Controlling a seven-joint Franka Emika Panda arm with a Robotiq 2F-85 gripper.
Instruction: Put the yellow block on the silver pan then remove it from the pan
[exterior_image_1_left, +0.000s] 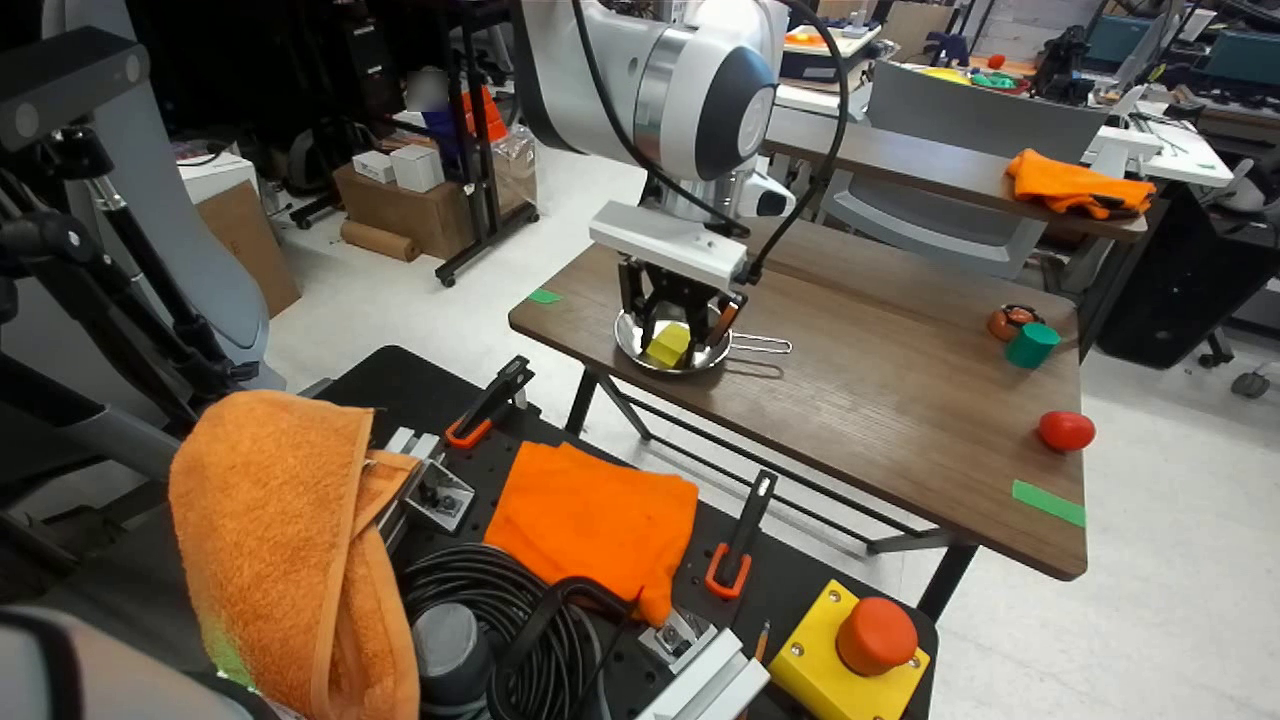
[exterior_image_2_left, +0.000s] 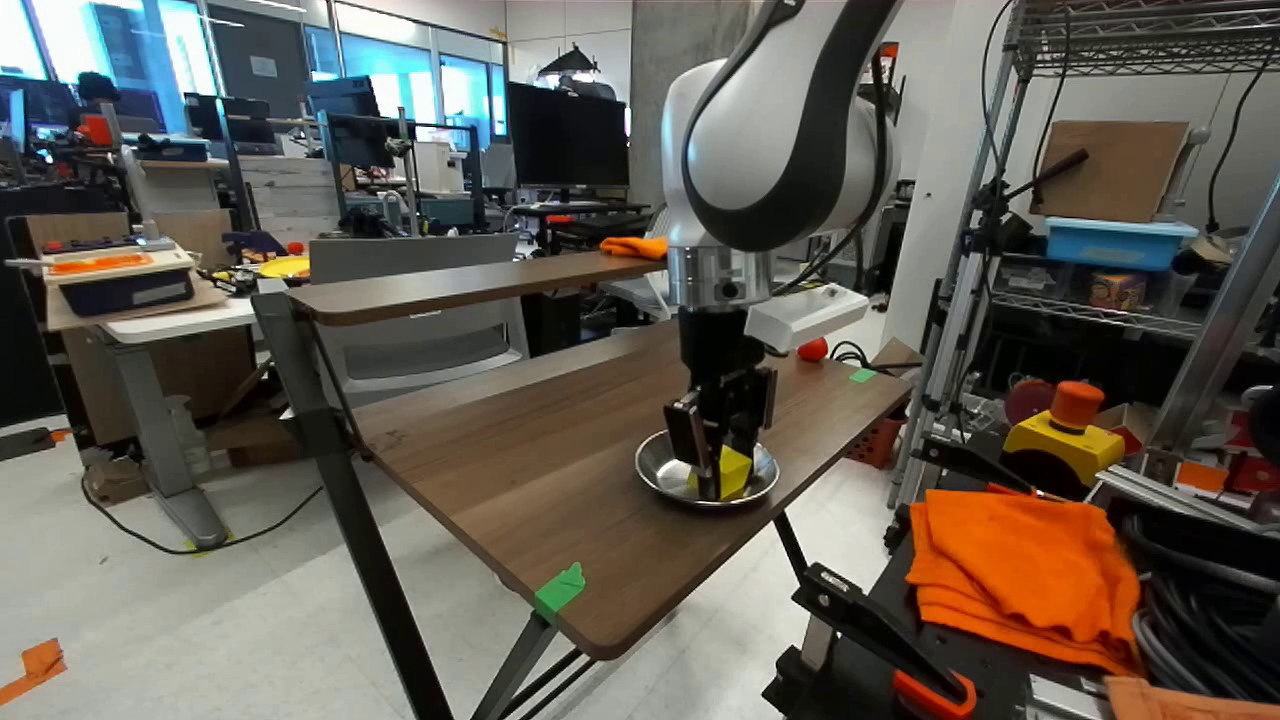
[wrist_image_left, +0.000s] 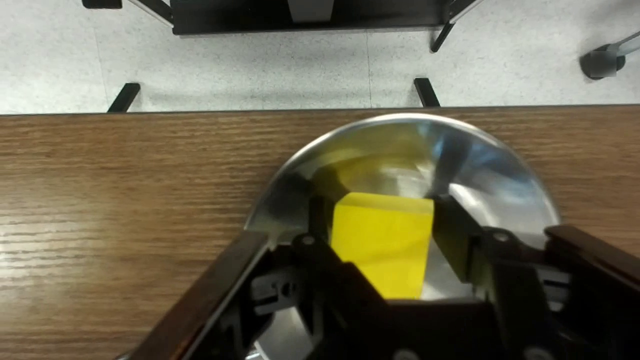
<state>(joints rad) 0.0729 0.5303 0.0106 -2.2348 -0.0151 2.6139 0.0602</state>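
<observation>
The silver pan (exterior_image_1_left: 626, 345) rests on the brown table (exterior_image_1_left: 870, 400) near its edge, its wire handle (exterior_image_1_left: 788, 347) pointing away from that corner. Inside the pan is the yellow block (wrist_image_left: 382, 245), seen in all three views. My gripper (wrist_image_left: 378, 220) points down into the pan, with one finger on each side of the block. In the wrist view both fingertips lie against the block's sides, and the jaws are still closing on it. The block's lower part is hidden by the fingers in an exterior view, and it appears low in the pan (exterior_image_2_left: 662, 475).
A green cup (exterior_image_1_left: 1032, 346), an orange-brown round object (exterior_image_1_left: 1008, 321) and a red round object (exterior_image_1_left: 1066, 431) sit toward the table's far end. A raised shelf (exterior_image_2_left: 470, 285) runs along the back. Beside the table, a black bench holds orange cloths (exterior_image_1_left: 600, 515) and clamps.
</observation>
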